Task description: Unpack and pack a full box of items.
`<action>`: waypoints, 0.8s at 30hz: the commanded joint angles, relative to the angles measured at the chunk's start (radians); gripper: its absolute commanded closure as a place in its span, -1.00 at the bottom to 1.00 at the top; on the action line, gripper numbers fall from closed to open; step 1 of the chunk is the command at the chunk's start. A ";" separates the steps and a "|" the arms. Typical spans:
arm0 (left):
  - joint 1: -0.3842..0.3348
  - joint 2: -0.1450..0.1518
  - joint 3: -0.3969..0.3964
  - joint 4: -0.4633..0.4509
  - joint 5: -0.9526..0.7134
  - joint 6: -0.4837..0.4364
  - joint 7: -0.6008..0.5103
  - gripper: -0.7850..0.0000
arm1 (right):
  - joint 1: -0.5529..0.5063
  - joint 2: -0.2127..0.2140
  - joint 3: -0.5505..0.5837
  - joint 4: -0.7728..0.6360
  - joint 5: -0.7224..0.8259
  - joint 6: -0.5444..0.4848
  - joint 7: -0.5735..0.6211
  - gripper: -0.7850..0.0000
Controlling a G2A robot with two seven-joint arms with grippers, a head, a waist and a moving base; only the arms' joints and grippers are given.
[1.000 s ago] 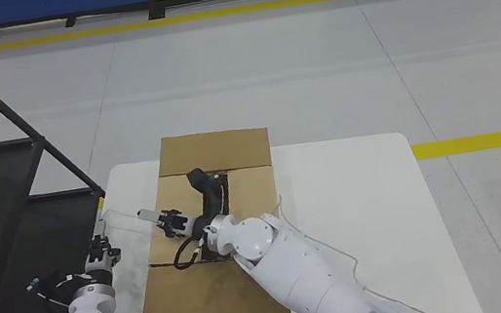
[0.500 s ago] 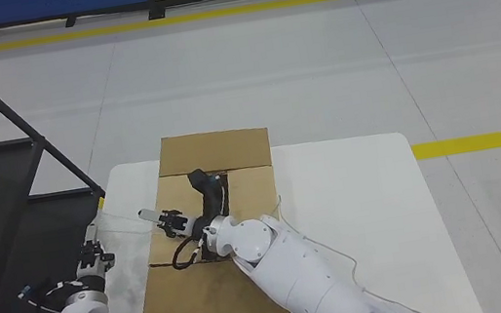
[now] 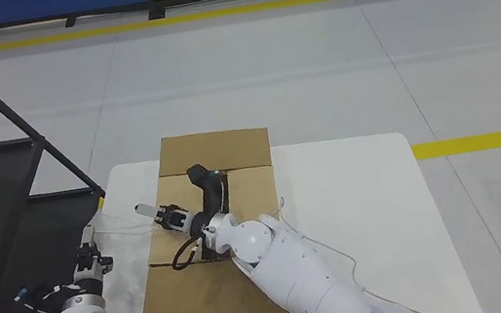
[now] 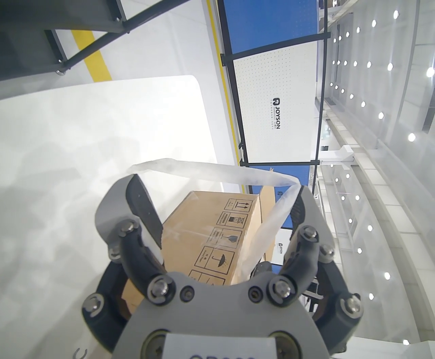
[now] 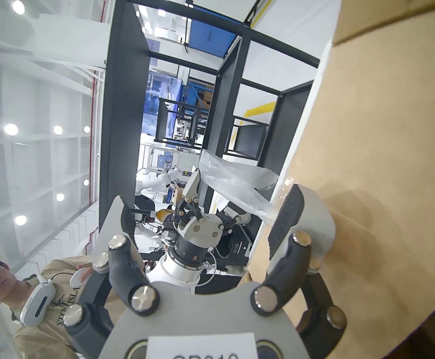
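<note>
Stretching between the two arms, a clear plastic bag [image 3: 122, 219] hangs above the left margin of the tabletop [image 3: 359, 218], just left of the cardboard box [image 3: 215, 149]. Box sits on the left half of the tabletop, flaps folded out, far flap over the far edge.

Left gripper [image 3: 89, 249] at the tabletop's left edge, level with the box's middle. Wrist view: left gripper [image 4: 217, 190] fingers spread wide, nothing pinched; the bag [image 4: 210, 170] lies as a band across both fingertips and trails down one finger. Box [image 4: 217, 221] beyond it.

Right gripper [image 3: 163, 214] at the box's left wall. Wrist view: right gripper [image 5: 207, 200] fingers also wide apart, clamping nothing. One finger sits just beside the cardboard [image 5: 373, 136]; the bag's [image 5: 234, 187] end meets that fingertip.
</note>
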 commanded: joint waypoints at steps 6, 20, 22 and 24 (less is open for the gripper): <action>0.000 -0.001 0.015 -0.031 0.012 0.002 -0.001 -0.98 | 0.019 0.013 -0.043 -0.033 -0.172 -0.057 -0.096 -1.00; -0.044 -0.012 0.085 -0.004 0.022 -0.001 0.042 -1.00 | -0.014 0.098 -0.010 -0.093 -0.315 -0.141 -0.117 -1.00; -0.055 -0.015 0.096 0.010 -0.001 -0.009 0.039 -1.00 | -0.034 0.118 0.007 -0.114 -0.321 -0.174 -0.120 -1.00; -0.064 -0.017 0.105 0.022 -0.007 -0.030 0.038 -1.00 | -0.058 0.138 0.024 -0.143 -0.328 -0.200 -0.115 -1.00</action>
